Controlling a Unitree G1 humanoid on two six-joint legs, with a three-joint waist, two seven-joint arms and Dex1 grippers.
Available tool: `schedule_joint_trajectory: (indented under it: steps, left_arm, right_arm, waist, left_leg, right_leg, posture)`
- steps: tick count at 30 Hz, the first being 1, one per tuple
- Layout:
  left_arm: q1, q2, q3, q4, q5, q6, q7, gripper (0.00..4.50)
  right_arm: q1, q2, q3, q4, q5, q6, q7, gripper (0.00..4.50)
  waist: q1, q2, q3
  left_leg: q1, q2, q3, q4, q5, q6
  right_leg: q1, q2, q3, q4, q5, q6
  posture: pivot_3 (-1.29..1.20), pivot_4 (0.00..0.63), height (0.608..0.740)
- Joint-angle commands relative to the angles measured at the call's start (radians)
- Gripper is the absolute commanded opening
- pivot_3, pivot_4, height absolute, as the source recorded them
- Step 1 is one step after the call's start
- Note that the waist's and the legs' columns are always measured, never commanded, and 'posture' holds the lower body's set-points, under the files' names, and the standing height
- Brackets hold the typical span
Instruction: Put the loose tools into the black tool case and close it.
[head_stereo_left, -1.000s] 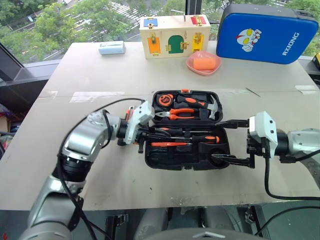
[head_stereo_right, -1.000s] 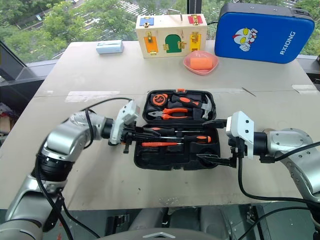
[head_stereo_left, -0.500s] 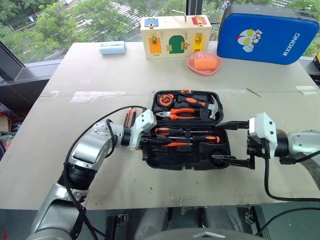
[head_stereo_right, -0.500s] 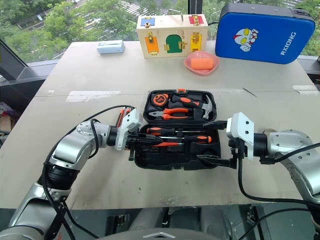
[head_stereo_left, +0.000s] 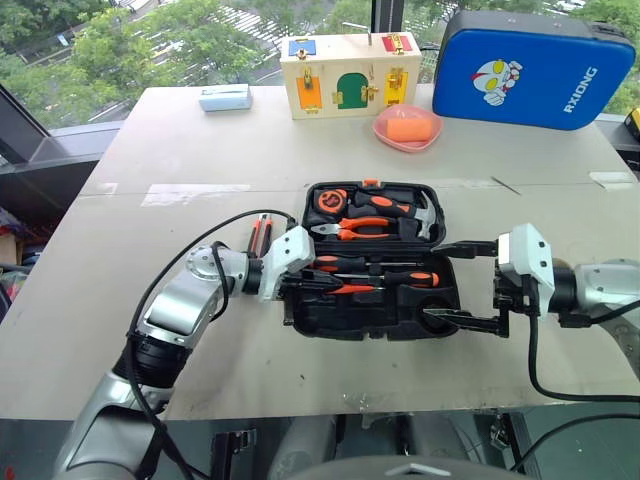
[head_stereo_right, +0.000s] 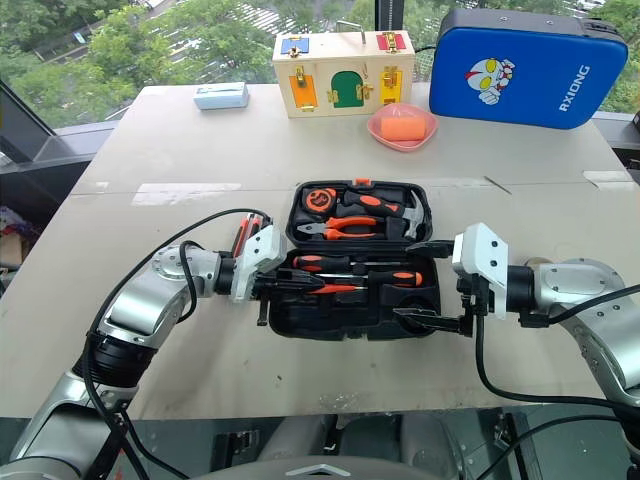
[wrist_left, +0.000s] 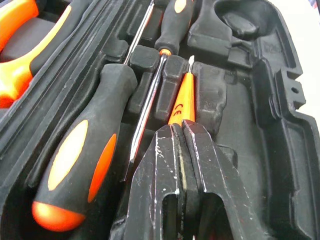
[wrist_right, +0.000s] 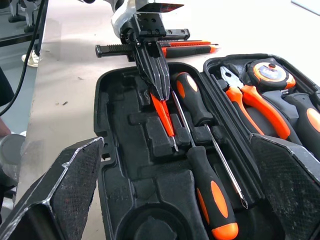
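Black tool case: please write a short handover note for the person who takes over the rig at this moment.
Left tool: shut on the orange tester pen, which is low over its slot in the black tool case.
Right tool: open, holding nothing, at the right end of the case.
Done: both screwdrivers lie in the near half of the open case.
Left: seat and release the pen; put in the utility knife, which lies on the table left of the case; close the lid.

L end effector (head_stereo_left: 297, 284) w/ tester pen (head_stereo_left: 350, 288) over case (head_stereo_left: 375, 310)
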Motion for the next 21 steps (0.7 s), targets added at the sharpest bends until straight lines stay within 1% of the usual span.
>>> schedule_joint_trajectory:
  steps: [1, 4, 6, 12, 18, 21]
  left_arm:
    - [0.017, 0.017, 0.004, 0.009, -0.032, 0.132, -0.002, 0.04]
    - [0.001, 0.023, 0.012, -0.008, -0.061, 0.175, -0.011, 0.04]
    - [0.004, 0.029, -0.005, -0.01, -0.041, 0.158, -0.013, 0.04]
    - [-0.016, -0.01, 0.032, -0.016, -0.094, 0.222, 0.023, 0.04]
    - [0.015, 0.007, -0.044, 0.007, -0.003, 0.153, 0.023, 0.04]
    - [0.028, 0.019, -0.075, 0.025, 0.059, 0.079, 0.03, 0.04]
  right_arm:
    - [-0.017, 0.004, -0.007, -0.028, 0.02, 0.002, -0.004, 4.5]
    - [-0.019, 0.004, -0.008, -0.026, 0.022, 0.004, -0.003, 4.5]
    - [-0.021, 0.005, -0.005, -0.024, 0.021, 0.003, -0.003, 4.5]
    - [-0.023, 0.01, -0.001, -0.022, 0.018, 0.002, -0.003, 4.5]
    - [-0.015, 0.012, 0.002, -0.028, 0.017, 0.001, -0.005, 4.5]
    - [-0.012, 0.011, -0.002, -0.033, 0.021, 0.004, -0.007, 4.5]
  waist:
    - [0.0, 0.0, 0.0]
    - [-0.003, 0.0, 0.0]
    - [-0.003, 0.0, 0.0]
    - [-0.001, 0.0, 0.0]
    - [0.001, 0.0, 0.0]
    - [0.002, 0.0, -0.001]
  left_leg:
    - [0.0, 0.0, 0.0, 0.0, 0.0, 0.0]
    - [0.0, 0.0, 0.0, 0.0, 0.0, 0.0]
    - [0.0, 0.0, 0.0, 0.0, 0.0, 0.0]
    - [0.0, 0.0, 0.0, 0.0, 0.0, 0.0]
    - [-0.001, 0.0, 0.0, 0.0, 0.0, 0.0]
    - [0.0, 0.0, 0.0, 0.0, 0.0, 0.0]
  right_leg:
    - [0.0, 0.0, 0.0, 0.0, 0.0, 0.0]
    - [0.0, 0.0, 0.0, 0.0, 0.0, 0.0]
    - [0.0, 0.0, 0.0, 0.0, 0.0, 0.0]
    - [0.0, 0.0, 0.0, 0.0, 0.0, 0.0]
    - [0.0, 0.0, 0.0, 0.0, 0.0, 0.0]
    - [0.0, 0.0, 0.0, 0.0, 0.0, 0.0]
  posture:
    - [0.0, 0.15, 0.735]
    - [0.0, 0.15, 0.735]
    - [0.0, 0.15, 0.735]
    - [0.0, 0.15, 0.735]
    - [0.0, 0.15, 0.735]
    - [0.0, 0.15, 0.735]
